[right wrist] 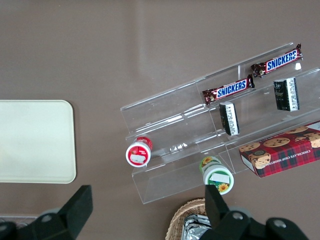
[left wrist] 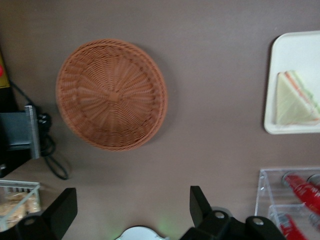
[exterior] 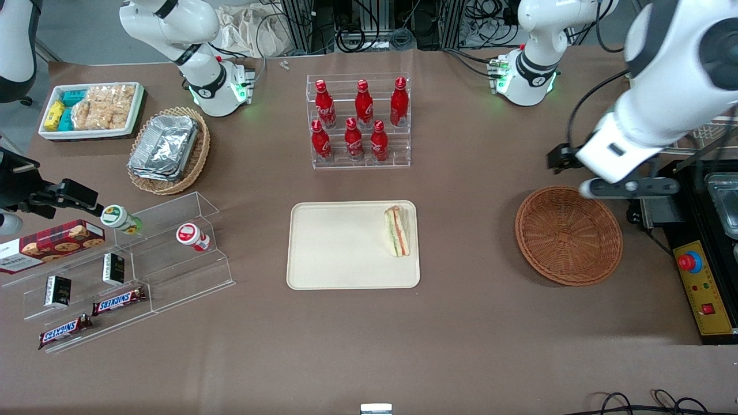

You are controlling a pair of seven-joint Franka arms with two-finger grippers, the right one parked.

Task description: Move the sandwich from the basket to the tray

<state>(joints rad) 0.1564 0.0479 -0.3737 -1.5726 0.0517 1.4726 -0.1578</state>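
The sandwich (exterior: 397, 231) lies on the cream tray (exterior: 334, 248), near the tray's edge that faces the working arm's end. It is a pale wedge with orange and green layers. It also shows in the left wrist view (left wrist: 296, 99) on the tray (left wrist: 295, 50). The round reddish-brown basket (exterior: 568, 235) is empty and sits on the table toward the working arm's end; it also shows in the left wrist view (left wrist: 111, 94). My left gripper (exterior: 628, 187) hangs high above the basket's rim farther from the front camera. In the left wrist view the gripper (left wrist: 131, 205) is open and holds nothing.
A clear rack of red bottles (exterior: 360, 121) stands farther from the front camera than the tray. A tan oval basket of foil containers (exterior: 168, 148), a white snack bin (exterior: 91, 109) and a clear snack shelf (exterior: 115, 271) lie toward the parked arm's end. A yellow control box (exterior: 700, 282) sits beside the basket.
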